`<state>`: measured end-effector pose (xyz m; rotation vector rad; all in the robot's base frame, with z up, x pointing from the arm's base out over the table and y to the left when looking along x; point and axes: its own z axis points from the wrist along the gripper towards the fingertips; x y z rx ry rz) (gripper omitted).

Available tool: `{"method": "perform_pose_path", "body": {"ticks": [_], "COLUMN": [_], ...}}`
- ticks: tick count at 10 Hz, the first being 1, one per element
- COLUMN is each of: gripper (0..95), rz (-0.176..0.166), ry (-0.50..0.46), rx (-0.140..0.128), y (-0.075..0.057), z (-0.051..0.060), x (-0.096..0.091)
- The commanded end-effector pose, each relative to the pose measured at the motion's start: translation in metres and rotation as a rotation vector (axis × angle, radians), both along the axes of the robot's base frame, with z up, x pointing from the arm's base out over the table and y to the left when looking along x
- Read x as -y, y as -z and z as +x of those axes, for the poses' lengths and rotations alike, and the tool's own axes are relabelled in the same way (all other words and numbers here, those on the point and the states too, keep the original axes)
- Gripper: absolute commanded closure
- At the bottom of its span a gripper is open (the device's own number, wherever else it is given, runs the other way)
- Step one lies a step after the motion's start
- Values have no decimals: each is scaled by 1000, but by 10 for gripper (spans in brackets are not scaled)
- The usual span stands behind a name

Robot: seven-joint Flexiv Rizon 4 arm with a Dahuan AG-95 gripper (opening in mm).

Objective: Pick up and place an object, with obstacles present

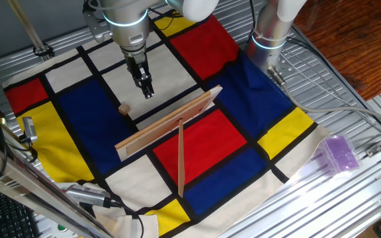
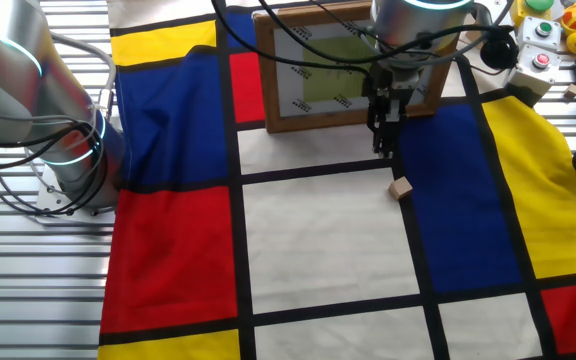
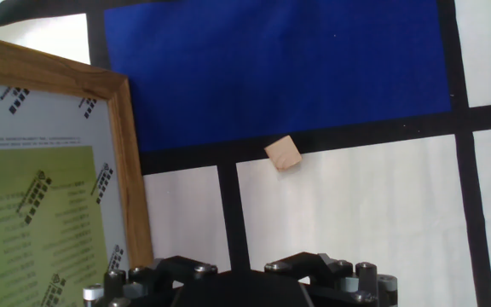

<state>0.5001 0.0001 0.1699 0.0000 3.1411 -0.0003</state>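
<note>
The little wooden block sits on the tabletop cloth, near the standing picture frame. The pincer hangs above it, holding nothing; can't tell its gap. Drop in off-center and a finger probably tips the block away or clips the frame.

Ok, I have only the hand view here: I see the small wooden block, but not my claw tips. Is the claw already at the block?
Observer: No. The claw hangs above the white square, and the block lies free beside it, untouched.
Operator: And behind the picture frame, is there something?
Observer: Yes. A thin slat runs from the far side of the frame across the red square.
Operator: Anything else on the table?
Observer: A purple box lies off the cloth, on the bare table.
</note>
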Motion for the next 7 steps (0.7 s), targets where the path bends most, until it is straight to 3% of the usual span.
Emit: {"method": "perform_pose_path", "body": {"ticks": [1,2,7], "gripper": [0,950,950], "rz": [0,-70,-103], "ry": [0,-359,-358], "rx": [0,30,15], "y": [0,-3,-7], "z": [0,-2,-5], "x": [0,2,3]}}
